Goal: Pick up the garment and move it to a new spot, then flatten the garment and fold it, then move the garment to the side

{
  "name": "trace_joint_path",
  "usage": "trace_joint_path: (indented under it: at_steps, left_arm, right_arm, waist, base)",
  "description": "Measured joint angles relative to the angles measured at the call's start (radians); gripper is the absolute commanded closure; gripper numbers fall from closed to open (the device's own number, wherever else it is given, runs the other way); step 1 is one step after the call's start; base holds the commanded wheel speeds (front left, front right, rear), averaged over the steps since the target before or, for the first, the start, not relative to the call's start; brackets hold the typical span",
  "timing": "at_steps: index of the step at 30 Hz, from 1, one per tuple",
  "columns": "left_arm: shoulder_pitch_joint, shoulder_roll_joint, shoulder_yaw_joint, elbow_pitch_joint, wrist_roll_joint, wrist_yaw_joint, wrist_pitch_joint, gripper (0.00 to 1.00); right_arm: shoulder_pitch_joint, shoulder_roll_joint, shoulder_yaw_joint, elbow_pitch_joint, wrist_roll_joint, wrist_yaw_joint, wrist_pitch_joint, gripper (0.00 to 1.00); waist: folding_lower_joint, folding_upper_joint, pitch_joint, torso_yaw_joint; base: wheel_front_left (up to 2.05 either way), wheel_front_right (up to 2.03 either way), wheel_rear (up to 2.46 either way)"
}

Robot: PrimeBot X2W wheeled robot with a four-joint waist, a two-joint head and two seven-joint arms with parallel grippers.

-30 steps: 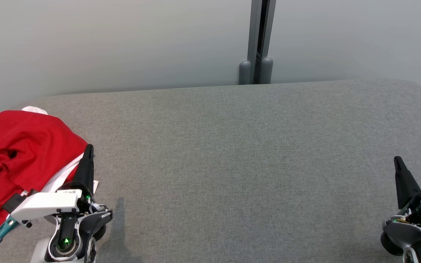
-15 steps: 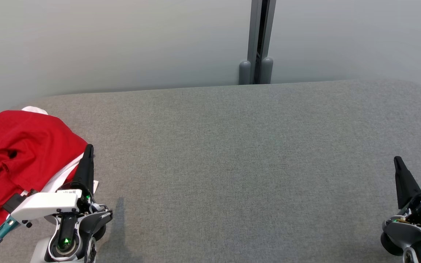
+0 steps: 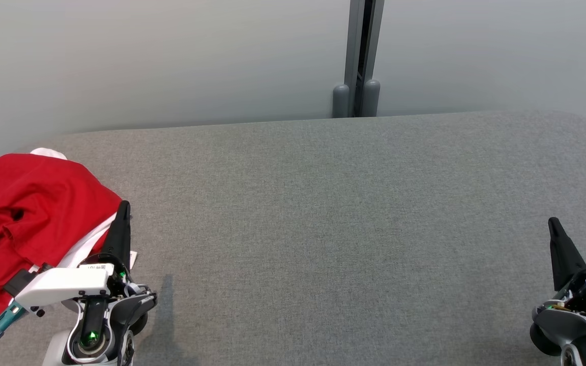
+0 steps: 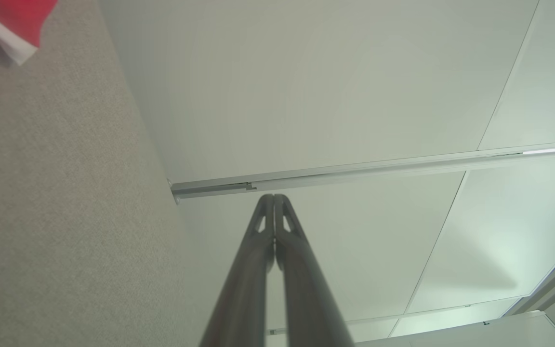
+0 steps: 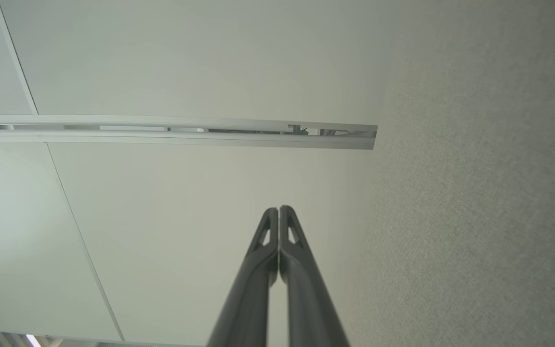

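Nearest, left gripper [image 3: 124,204] at lower left, fingers pressed together, holding nothing, tips pointing toward wall; right gripper [image 3: 553,221] at lower right, fingers likewise pressed together, nothing between them. Just left of left gripper, red garment [image 3: 23,213] with white trim lies bunched at left edge of grey fabric surface [image 3: 323,229]; left wrist view shows it apart from closed fingers. Surface stretches wide between both grippers. Beyond, pale wall [image 3: 171,61] with grey vertical post [image 3: 361,51]
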Motion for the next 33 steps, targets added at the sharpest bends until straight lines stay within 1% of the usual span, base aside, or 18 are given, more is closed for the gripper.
trace_joint_path:
  at_steps: [9,10,16,22,33]
  left_arm:
    - [0.0,0.0,0.0,0.0,0.0,0.0,0.0,1.0]
    - [0.0,0.0,0.0,0.0,0.0,0.0,0.0,0.0]
    - [0.065,-0.015,-0.004,0.04,0.0,0.002,-0.005,0.0]
    - [0.068,-0.016,-0.002,0.022,0.004,0.003,-0.035,0.0]
    - [0.086,-0.014,0.029,-0.007,0.051,0.003,-0.085,0.0]
  right_arm:
    - [0.0,0.0,0.0,0.0,0.0,0.0,0.0,1.0]
    - [0.0,0.0,0.0,0.0,0.0,0.0,0.0,0.0]
    - [0.048,0.023,0.006,0.042,-0.003,-0.001,-0.005,0.0]
    - [0.049,0.02,0.034,0.035,-0.025,-0.001,-0.037,0.0]
    - [0.038,0.011,0.067,0.037,-0.128,-0.001,-0.096,0.0]
  waist:
    - [0.0001,0.0,0.0,0.0]
    - [0.0,0.0,0.0,0.0]
    - [0.0,0.0,0.001,0.0]
    - [0.0,0.0,-0.005,-0.001]
    - [0.0,0.0,-0.012,-0.001]
  base:
    - [0.0,0.0,0.0]
    - [0.0,0.0,0.0]
    - [0.0,0.0,0.0]
    - [0.0,0.0,0.0]
    - [0.0,0.0,0.0]
